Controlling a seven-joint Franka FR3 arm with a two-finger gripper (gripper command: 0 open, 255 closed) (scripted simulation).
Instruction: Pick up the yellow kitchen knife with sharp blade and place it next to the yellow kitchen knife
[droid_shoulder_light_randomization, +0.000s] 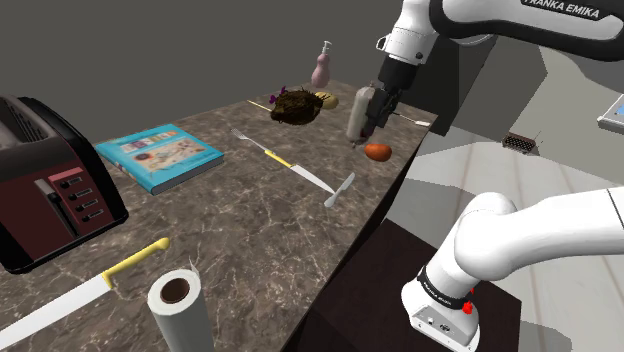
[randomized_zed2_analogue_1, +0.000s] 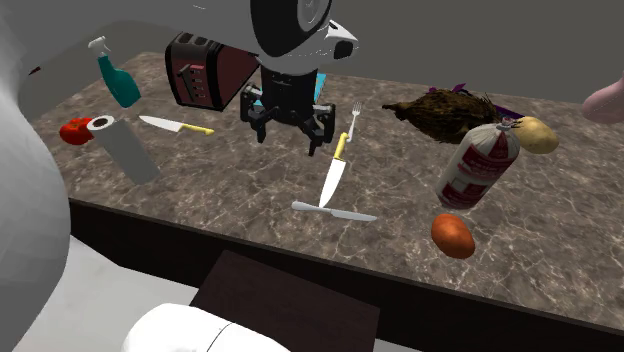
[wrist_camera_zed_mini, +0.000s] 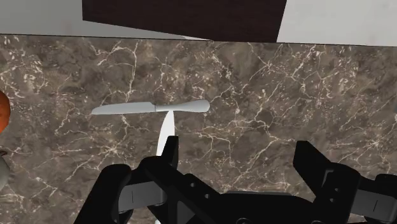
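Note:
A knife with a yellow handle and white blade (droid_shoulder_light_randomization: 292, 165) (randomized_zed2_analogue_1: 335, 172) lies mid-counter, its tip touching a grey table knife (droid_shoulder_light_randomization: 340, 188) (randomized_zed2_analogue_1: 335, 212) (wrist_camera_zed_mini: 151, 108). A larger yellow-handled knife (droid_shoulder_light_randomization: 100, 285) (randomized_zed2_analogue_1: 175, 125) lies far off beside the paper roll. My gripper (randomized_zed2_analogue_1: 290, 140) (droid_shoulder_light_randomization: 380, 112) (wrist_camera_zed_mini: 238, 147) hangs open above the counter, empty. In the wrist view the white blade tip (wrist_camera_zed_mini: 167, 130) shows under one finger (wrist_camera_zed_mini: 170, 149), not between the two.
A toaster (droid_shoulder_light_randomization: 50, 185), a book (droid_shoulder_light_randomization: 160, 155), a paper roll (droid_shoulder_light_randomization: 180, 305) and a fork (droid_shoulder_light_randomization: 245, 138) are on the marble counter (droid_shoulder_light_randomization: 260, 240). An orange lump (randomized_zed2_analogue_1: 452, 235), a labelled sausage pack (randomized_zed2_analogue_1: 478, 165) and a brown bird (randomized_zed2_analogue_1: 440, 110) lie near the counter's end.

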